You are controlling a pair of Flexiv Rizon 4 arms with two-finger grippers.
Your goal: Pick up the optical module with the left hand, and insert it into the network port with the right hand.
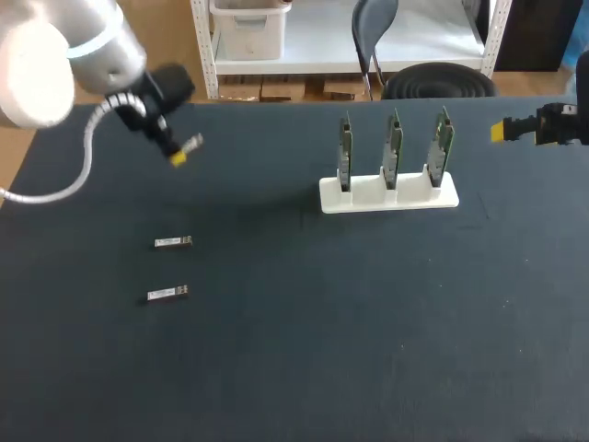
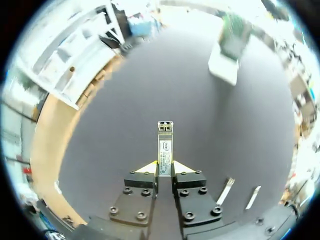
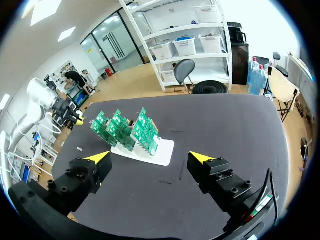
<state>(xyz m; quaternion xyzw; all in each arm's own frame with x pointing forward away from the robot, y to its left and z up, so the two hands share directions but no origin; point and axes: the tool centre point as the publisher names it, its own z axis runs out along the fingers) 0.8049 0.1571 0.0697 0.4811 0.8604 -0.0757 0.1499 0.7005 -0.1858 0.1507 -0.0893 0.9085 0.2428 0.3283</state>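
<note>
Left end effector [image 2: 165, 167] gripping optical module [image 2: 165, 142], right end effector [image 3: 150, 158] released, three boards [image 1: 393, 147] upright in white stand [image 1: 416, 196]

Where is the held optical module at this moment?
In the head view, the optical module is at the table's far left, clamped in the left gripper, beyond two loose modules.

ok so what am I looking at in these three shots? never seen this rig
It is a robot with two arms at a dark table. One picture looks down from above and behind; the two round ones come from cameras on each wrist. The left hand is shut on a small metal optical module, held above the table. The right hand is open and empty. On the table lie two more modules and a white stand holding three upright green circuit boards.
</note>
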